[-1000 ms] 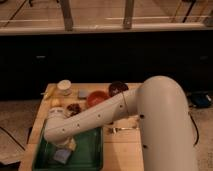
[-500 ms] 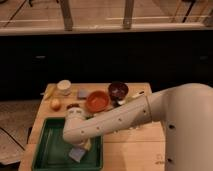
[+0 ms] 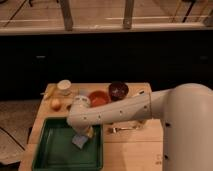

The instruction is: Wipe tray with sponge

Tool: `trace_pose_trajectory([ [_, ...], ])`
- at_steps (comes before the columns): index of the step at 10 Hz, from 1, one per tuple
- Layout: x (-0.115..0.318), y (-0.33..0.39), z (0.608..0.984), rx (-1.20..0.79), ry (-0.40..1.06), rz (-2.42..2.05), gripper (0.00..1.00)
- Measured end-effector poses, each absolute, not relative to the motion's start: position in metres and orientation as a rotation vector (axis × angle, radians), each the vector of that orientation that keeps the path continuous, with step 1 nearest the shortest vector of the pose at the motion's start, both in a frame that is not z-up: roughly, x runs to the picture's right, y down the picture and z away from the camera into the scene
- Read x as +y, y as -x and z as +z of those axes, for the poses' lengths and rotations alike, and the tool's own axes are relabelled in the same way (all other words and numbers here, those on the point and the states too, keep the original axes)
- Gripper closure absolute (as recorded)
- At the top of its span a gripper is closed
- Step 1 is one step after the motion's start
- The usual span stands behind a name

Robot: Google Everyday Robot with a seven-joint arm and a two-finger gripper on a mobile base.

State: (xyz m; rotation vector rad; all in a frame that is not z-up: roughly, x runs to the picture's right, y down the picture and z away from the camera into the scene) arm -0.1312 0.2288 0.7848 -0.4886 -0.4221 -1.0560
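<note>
Observed: the arm reaches from the robot body at right, across the wooden worktop (image 3: 142, 150), and bends down over the dark green tray (image 3: 47, 150) at front left.

The claw (image 3: 83, 133) sits low inside the tray, in its right half near the right rim. It is closed.

The sponge (image 3: 79, 141) lies directly beneath the claw, on or just above the tray floor. Contact with the floor cannot be confirmed. Its grey-blue face is turned towards the camera. The yellowish layer shows at its upper right edge, on the claw's side. The block looks slightly skewed to the tray rims, and its long axis cannot be settled.

Governing relation: the sponge is under the claw, not beside it. Most of the bare tray floor lies to the left and towards the near rim.

Judgement: wiping appears to be in hand, and the coming stroke would have to run leftward. The right rim is close, which poses a snagging risk.

Also on the worktop beyond the tray: a red bowl (image 3: 99, 98), a dark bowl (image 3: 118, 90) and a white cup (image 3: 64, 86).
</note>
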Motion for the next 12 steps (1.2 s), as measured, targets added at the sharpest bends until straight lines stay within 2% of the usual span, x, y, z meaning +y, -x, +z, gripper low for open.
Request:
trace_pose_trajectory([
  [6,0.24,0.201,0.789,-0.531,0.496,-1.221,1.0],
  [12,0.305,0.19,0.735,-0.558,0.523,-1.313,1.0],
])
